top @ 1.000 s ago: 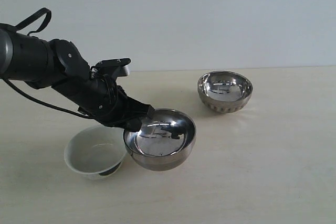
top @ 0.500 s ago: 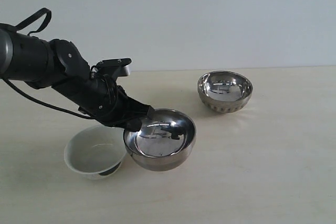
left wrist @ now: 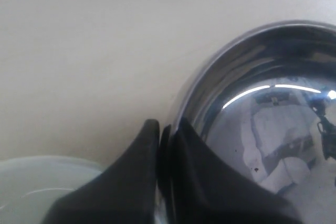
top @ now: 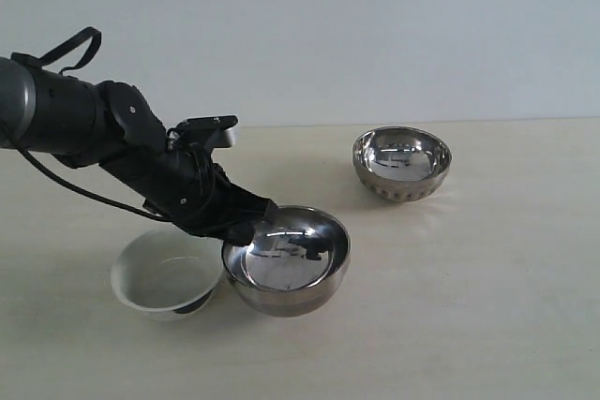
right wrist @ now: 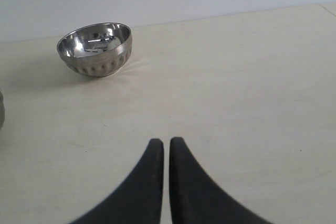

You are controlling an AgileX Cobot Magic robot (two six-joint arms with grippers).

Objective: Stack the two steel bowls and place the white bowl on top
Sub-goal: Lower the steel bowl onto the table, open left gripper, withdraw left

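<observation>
A: Started with the exterior view. Found the left end effector (top: 251, 229) where?

B: Left of centre, pinching the left rim of the plain steel bowl (top: 286, 264). Could not tell whether that bowl was lifted or resting on the counter (top: 487, 306).

A: And the other bowls?

B: Placed the white bowl (top: 164, 274) at lower left, just beside the held bowl and partly hidden behind it. Placed the patterned steel bowl (top: 401, 164) up and to the right, well apart, upright with its mouth up. Saw no right end effector in that frame.

A: Moved on to the left wrist view?

B: Confirmed the pinch there: left end effector (left wrist: 164, 129) at lower centre, one finger outside the thin rim and one inside the plain steel bowl (left wrist: 262, 129). Caught an edge of the white bowl (left wrist: 31, 187) at lower left.

A: Then the right wrist view?

B: Found the right end effector (right wrist: 166, 142) at bottom centre, pressed together on nothing. Saw the patterned steel bowl (right wrist: 95, 49) at upper left, well apart from the tips.

A: Judged the next move how?

B: Probably as a release right there, held bowl left on the counter beside the white one. Needed no long axis lined up, the bowl being round.
</observation>
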